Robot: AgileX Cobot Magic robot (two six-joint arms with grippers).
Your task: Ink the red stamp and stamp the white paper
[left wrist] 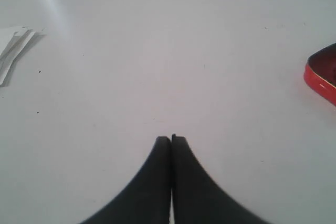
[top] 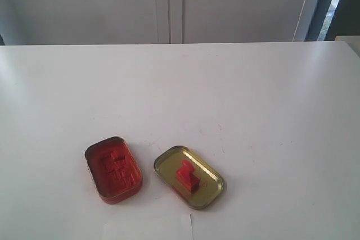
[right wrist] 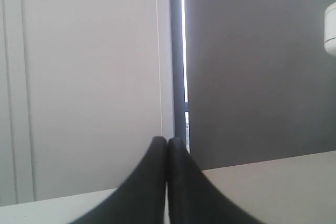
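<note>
The red stamp [top: 186, 176] lies inside a gold tin lid [top: 212, 193] near the table's front middle. Left of it sits the open tin of red ink pad [top: 112, 169], whose red corner [left wrist: 321, 76] also shows in the left wrist view. The white paper [top: 149, 227] lies at the front edge below the tins, cut off by the frame; no stamp mark shows on it. Neither arm appears in the exterior view. My left gripper [left wrist: 171, 139] is shut and empty over bare tabletop. My right gripper [right wrist: 167, 140] is shut and empty, facing the back wall.
A white tabletop [top: 225, 94] stretches behind the tins to a pale cabinet wall [top: 169, 4]. A folded white paper edge [left wrist: 13, 51] shows in the left wrist view. A dark window strip [right wrist: 177, 51] faces the right wrist camera.
</note>
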